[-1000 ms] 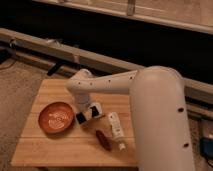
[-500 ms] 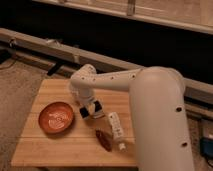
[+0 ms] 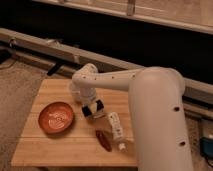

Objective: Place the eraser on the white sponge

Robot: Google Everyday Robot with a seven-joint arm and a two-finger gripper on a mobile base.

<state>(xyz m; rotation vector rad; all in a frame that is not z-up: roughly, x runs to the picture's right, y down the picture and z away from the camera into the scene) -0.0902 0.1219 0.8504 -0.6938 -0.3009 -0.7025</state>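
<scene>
The gripper (image 3: 93,108) hangs low over the middle of the wooden table (image 3: 45,145). A black eraser (image 3: 89,110) sits at its tip; whether the fingers clamp it cannot be told. A small white piece, part of the gripper, touches the eraser's right side. Left of the gripper stands the orange bowl (image 3: 56,117). Right and below lies the white tube (image 3: 115,128); the dark red oblong object (image 3: 104,140) lies just beside it. The white arm (image 3: 150,110) hides the table's right part.
</scene>
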